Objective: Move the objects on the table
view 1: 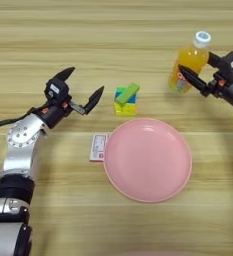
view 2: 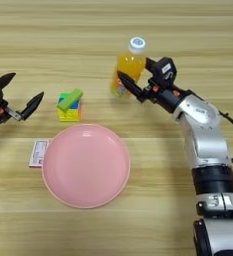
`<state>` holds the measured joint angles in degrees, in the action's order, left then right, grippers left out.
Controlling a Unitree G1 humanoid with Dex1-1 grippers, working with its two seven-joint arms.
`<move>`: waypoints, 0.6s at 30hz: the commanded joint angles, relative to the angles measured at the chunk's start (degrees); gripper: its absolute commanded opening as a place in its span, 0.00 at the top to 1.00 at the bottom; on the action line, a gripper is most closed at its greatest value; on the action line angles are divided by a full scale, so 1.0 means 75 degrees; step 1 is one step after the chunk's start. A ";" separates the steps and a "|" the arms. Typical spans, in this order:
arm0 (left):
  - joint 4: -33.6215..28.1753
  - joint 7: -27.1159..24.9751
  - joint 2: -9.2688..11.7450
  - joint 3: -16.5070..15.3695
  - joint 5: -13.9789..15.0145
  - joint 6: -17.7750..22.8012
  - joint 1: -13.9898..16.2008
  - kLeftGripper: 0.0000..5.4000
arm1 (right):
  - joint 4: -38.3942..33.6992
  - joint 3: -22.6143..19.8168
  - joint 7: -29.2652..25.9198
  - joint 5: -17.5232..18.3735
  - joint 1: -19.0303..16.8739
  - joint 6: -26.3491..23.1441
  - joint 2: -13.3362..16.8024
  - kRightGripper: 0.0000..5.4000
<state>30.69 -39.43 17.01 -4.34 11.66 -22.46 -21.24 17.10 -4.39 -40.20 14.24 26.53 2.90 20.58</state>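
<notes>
An orange-drink bottle [view 2: 130,61] with a white cap is held at the far right of the table [view 1: 48,30], leaning slightly right. My right gripper [view 2: 133,69] is closed around it, one black finger crossing the bottle's lower front and the other at its right side. Left of it, the multicoloured cube [view 1: 126,106] carries the lime-green block [view 1: 127,93], which lies slanted on top. My left gripper [view 1: 86,81] hangs open with nothing between its fingers, a short way left of the cube.
A large pink plate [view 1: 183,165] lies in front of the cube, near the middle. A small pink-and-white card [view 1: 97,147] lies flat against the plate's left rim.
</notes>
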 commanded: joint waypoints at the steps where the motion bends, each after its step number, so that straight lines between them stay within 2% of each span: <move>1: 0.0064 0.0013 0.0066 -0.0008 -0.0030 -0.0016 -0.0087 0.00 | 0.0420 -0.0110 0.0063 -0.0120 0.0370 0.0350 0.0142 0.38; 18: 0.0128 0.0020 0.0117 -0.0018 -0.0056 -0.0079 -0.0118 0.00 | 0.3121 0.0231 0.0414 -0.1128 0.0733 0.1734 -0.0018 0.38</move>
<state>31.59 -39.42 17.13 -4.35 11.62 -22.88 -21.59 38.91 -2.98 -37.67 6.45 29.46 13.53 20.82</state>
